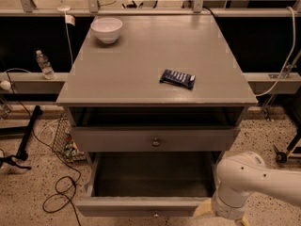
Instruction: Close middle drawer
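Jutting far out, the middle drawer (136, 206) has the tool (207, 213) by its front-right corner, grip unreadable.

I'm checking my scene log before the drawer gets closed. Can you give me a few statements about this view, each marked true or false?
1. The middle drawer is pulled far out. True.
2. A white bowl sits near the back left corner of the cabinet top. True.
3. The dark packet lies inside the middle drawer. False: it lies on the cabinet top.
4. The gripper hovers over the bowl. False: it is at the bottom right edge of the view, by the drawer's front right corner, mostly cut off.
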